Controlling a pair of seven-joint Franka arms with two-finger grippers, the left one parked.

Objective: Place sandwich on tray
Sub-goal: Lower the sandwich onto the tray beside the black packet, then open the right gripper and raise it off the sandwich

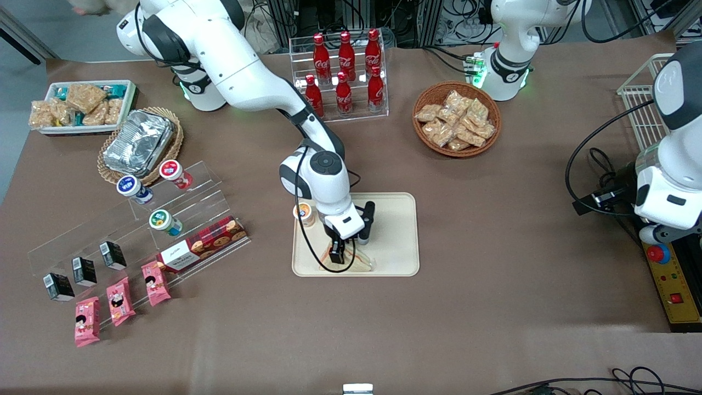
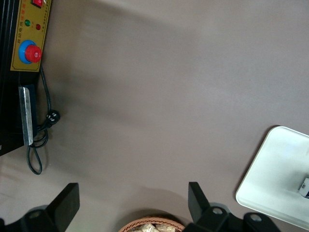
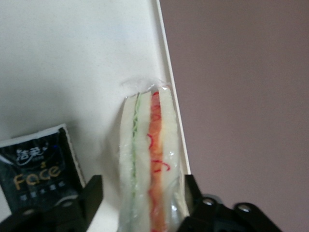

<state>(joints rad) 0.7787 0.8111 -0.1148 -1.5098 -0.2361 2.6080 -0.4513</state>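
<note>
A white bin of golden snack packets (image 1: 82, 106) sits at the working arm's end of the table, with a crumpled foil container in a wicker basket (image 1: 139, 144) just nearer the front camera. Nearer still is a clear stepped acrylic stand (image 1: 137, 230) holding small round-lidded cups, black cartons, pink packets and a red tartan biscuit box (image 1: 202, 250) (its white script is too small for me to read). Toward the middle, six red cola bottles with white script labels (image 1: 344, 71) stand in a clear rack.

The flat cream-beige rectangular tray (image 1: 395, 230) lies nearer the camera than the rack. The triangular white-bread sandwich in clear wrap (image 3: 152, 164) lies on it, hard against the tray's rim, with green and orange-red filling stripes showing along its edge. The right arm's black two-finger gripper (image 1: 340, 255) is down over it, fingers (image 3: 89, 195) spread to either side of the wedge, with gaps showing, not pinching it. Beside the sandwich on the tray lies a black packet printed "Face" in gold (image 3: 41, 171).

A round woven basket of golden snack packets (image 1: 456, 119) sits toward the parked arm's end.
</note>
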